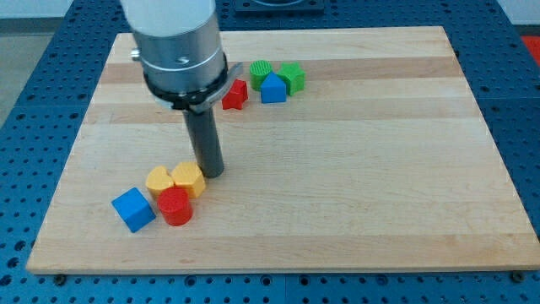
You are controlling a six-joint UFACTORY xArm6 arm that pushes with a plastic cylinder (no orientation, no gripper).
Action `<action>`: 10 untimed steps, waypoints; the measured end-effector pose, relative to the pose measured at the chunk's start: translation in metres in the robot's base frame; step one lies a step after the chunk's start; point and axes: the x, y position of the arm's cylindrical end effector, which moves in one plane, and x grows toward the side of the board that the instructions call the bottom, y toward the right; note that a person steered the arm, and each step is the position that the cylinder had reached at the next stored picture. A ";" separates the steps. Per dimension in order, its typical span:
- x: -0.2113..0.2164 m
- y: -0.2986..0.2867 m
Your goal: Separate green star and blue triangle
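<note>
Wooden surface lying on a blue perforated bench. No pincer fitted: only a dark rod under a silver and black cylinder, so nothing released, clenched or grasped. My tip planted left of centre, just at 1 o'clock of the yellow hexagon-like block, touching or nearly so; hard to tell which.

Toward 12 o'clock of the tip, near the top edge, a tight cluster: blue triangle in the middle, green star pressed against it at 2 o'clock, a ribbed green block at its 11 o'clock, a red block just at its 9 o'clock.

Down at 7 o'clock of the tip, a second cluster: yellow heart-like block beside the hexagon, red cylinder below both, blue cube at the cylinder's 9 o'clock.
</note>
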 end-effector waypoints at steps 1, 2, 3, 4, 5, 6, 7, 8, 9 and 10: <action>0.005 -0.008; -0.012 0.002; -0.037 0.046; -0.056 0.102; -0.072 0.156; -0.101 0.178; -0.142 0.179; -0.185 0.179; -0.212 0.163; -0.204 0.123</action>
